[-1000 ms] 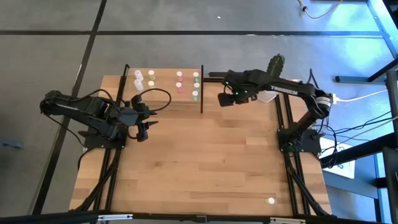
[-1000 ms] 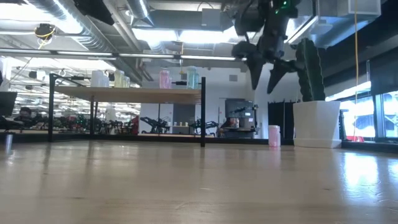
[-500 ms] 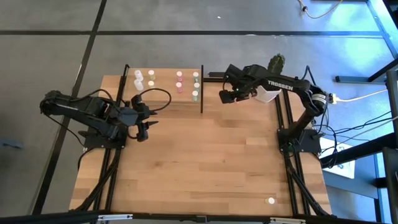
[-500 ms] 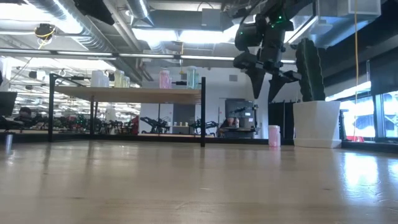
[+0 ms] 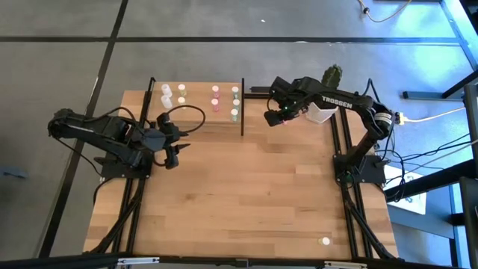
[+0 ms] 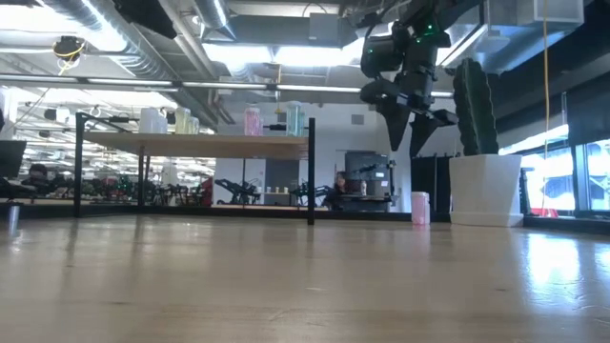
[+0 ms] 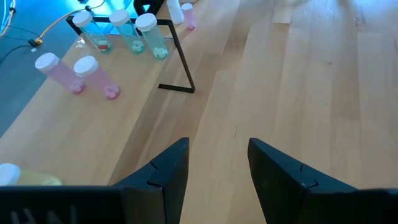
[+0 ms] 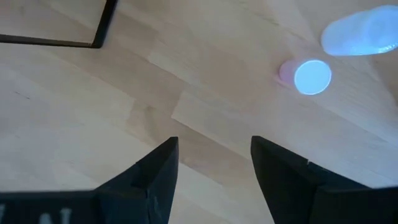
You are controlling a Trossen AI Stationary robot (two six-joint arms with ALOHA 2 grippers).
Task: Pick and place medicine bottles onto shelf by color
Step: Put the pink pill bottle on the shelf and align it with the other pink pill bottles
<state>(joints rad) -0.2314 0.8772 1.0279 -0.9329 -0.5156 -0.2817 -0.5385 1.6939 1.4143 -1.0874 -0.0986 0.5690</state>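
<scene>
Overhead, high view: I read "TROSSEN" in white on the right arm; right gripper (image 5: 275, 117) hangs just beside the shelf (image 5: 196, 110), fingers apart, empty, shifted slightly toward the cactus pot (image 5: 323, 113) compared with a second ago.
Left side, high view: left gripper (image 5: 173, 155) waits in front of the shelf, unmoved, fingers apart on nothing.
Stray item, high view: one white bottle (image 5: 325, 240) near the table's front edge.
Low view: medicine bottles (image 6: 253, 121) stand on the shelf; a pink bottle (image 6: 418, 208) sits beside the cactus pot.
Left wrist view: pink and green vials, black post to their right.
Right wrist view: pink bottle on bare wood, well ahead of the fingers.
</scene>
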